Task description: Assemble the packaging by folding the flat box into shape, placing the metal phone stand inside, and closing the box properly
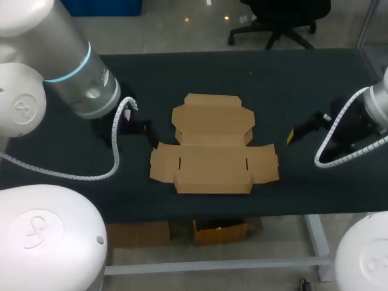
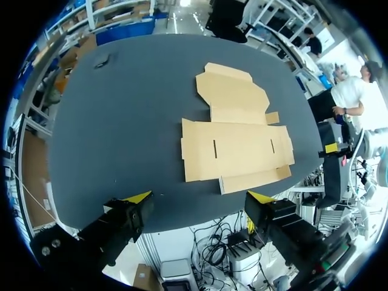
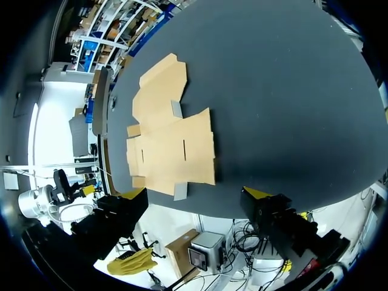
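Two grippers and one flat cardboard box (image 1: 213,145) are on record at this inspection. We find the box lying unfolded on the dark table (image 1: 303,85), near the table's middle and close to its near edge. Its lid panel extends toward twelve o'clock, its side flaps spread toward three and nine o'clock, and a narrow front strip lies at six o'clock. We note two short slits in the main panel, one near each side flap. The front strip and small corner flaps are tilted up; the rest of the sheet lies level on the surface.

We place the left gripper (image 1: 144,129) at nine o'clock from the box, just beside the sheet's left flap and not touching it. In the left wrist view the left gripper (image 2: 199,197) has its yellow-tipped fingers (image 2: 138,196) set wide apart with nothing held, and the box (image 2: 236,145) lies ahead of them.

We place the right gripper (image 1: 308,127) at three o'clock from the box, near it but apart from it. In the right wrist view the right gripper (image 3: 195,194) likewise stands with its fingers (image 3: 257,193) spread and nothing clamped, the box (image 3: 170,139) ahead of them on the table.
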Available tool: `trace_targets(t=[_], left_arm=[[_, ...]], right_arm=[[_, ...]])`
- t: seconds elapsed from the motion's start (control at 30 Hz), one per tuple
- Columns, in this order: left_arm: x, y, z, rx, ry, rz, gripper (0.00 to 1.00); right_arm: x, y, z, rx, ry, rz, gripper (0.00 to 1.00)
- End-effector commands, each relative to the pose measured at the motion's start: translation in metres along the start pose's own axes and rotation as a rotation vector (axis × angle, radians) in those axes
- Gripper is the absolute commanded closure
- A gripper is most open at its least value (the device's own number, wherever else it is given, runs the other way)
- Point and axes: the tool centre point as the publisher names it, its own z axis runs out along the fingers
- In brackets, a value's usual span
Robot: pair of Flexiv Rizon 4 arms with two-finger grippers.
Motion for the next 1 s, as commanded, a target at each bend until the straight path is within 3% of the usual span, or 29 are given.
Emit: trace_targets(t=[0.03, 0.3, 0.57, 1.0], left_arm=[[-0.005, -0.004, 0.001, 0.002, 0.012, 0.002, 0.0], [-0.011, -0.024, 0.01, -0.012, 0.079, 0.007, 0.0], [-0.018, -0.052, 0.016, -0.033, 0.101, 0.029, 0.0], [-0.025, -0.084, 0.029, -0.031, 0.139, 0.046, 0.0]], right_arm=[[0.004, 0.01, -0.003, 0.001, -0.013, -0.003, 0.0], [-0.001, 0.038, -0.006, -0.051, 0.024, 0.037, 0.0], [-0.005, 0.063, 0.001, 0.016, 0.116, 0.027, 0.0], [-0.004, 0.104, 0.024, 0.017, 0.145, 0.06, 0.0]])
